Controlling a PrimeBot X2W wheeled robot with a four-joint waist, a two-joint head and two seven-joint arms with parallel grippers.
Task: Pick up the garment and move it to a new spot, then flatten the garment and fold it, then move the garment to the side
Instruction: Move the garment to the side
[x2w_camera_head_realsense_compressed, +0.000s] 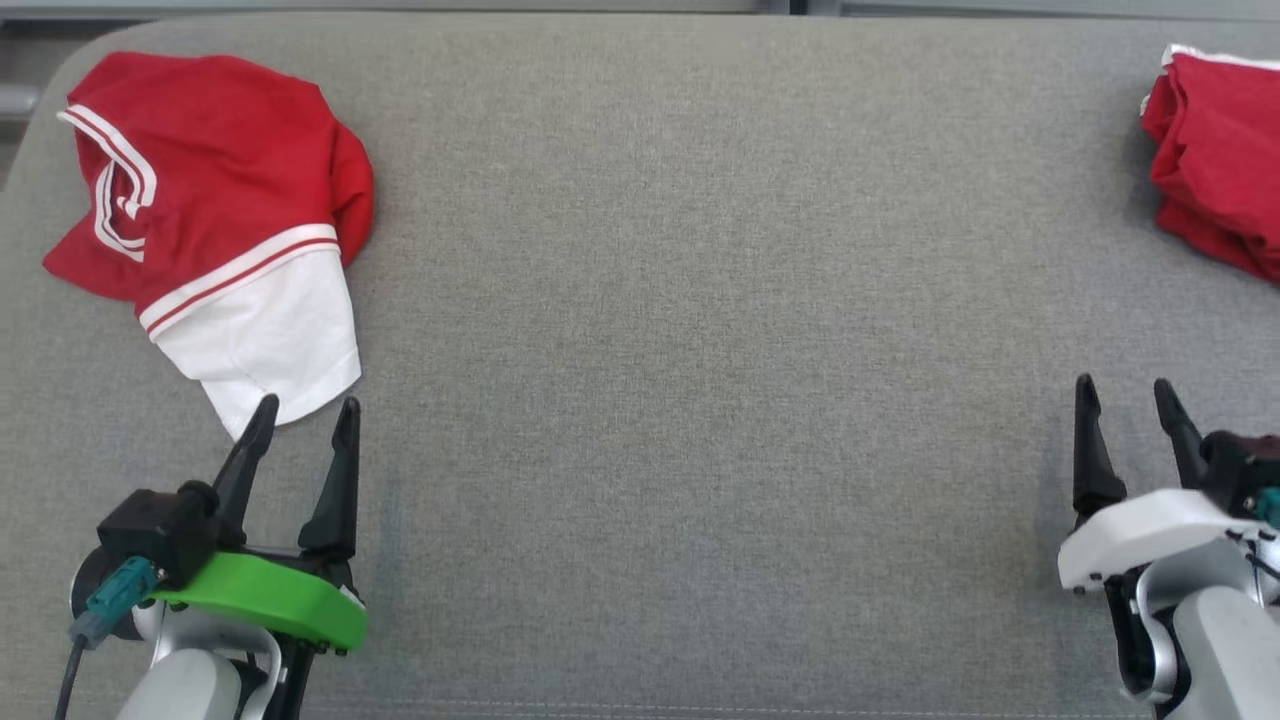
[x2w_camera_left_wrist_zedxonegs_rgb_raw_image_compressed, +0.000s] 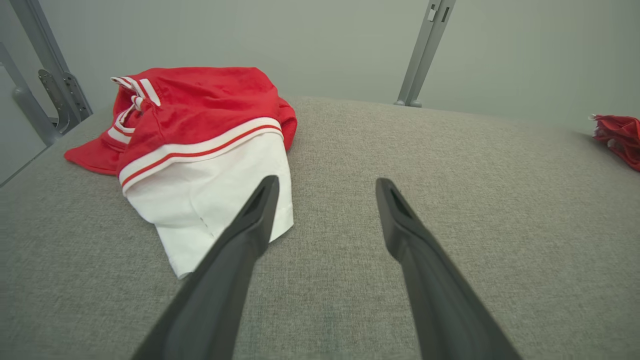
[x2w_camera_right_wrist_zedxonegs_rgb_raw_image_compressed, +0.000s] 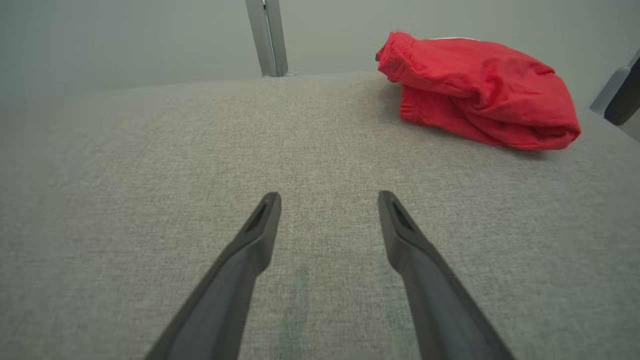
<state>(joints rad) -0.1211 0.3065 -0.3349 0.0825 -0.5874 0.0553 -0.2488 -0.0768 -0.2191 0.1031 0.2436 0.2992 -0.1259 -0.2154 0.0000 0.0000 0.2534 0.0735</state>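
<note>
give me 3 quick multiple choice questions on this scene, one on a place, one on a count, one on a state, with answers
1. Where on the grey surface does the garment lie in the head view?
A. far left, ahead of the left gripper
B. dead centre
C. near edge, centre

2. How many red cloth bundles lie on it?
A. one
B. two
C. four

3. What state is the left gripper in?
A. shut on cloth
B. open and empty
C. shut on nothing

Answers: 1 A, its white sleeve reaches toward that gripper; 2 B, the garment plus a second red bundle at far right; 3 B, its fingers stand apart with bare surface between them.
</note>
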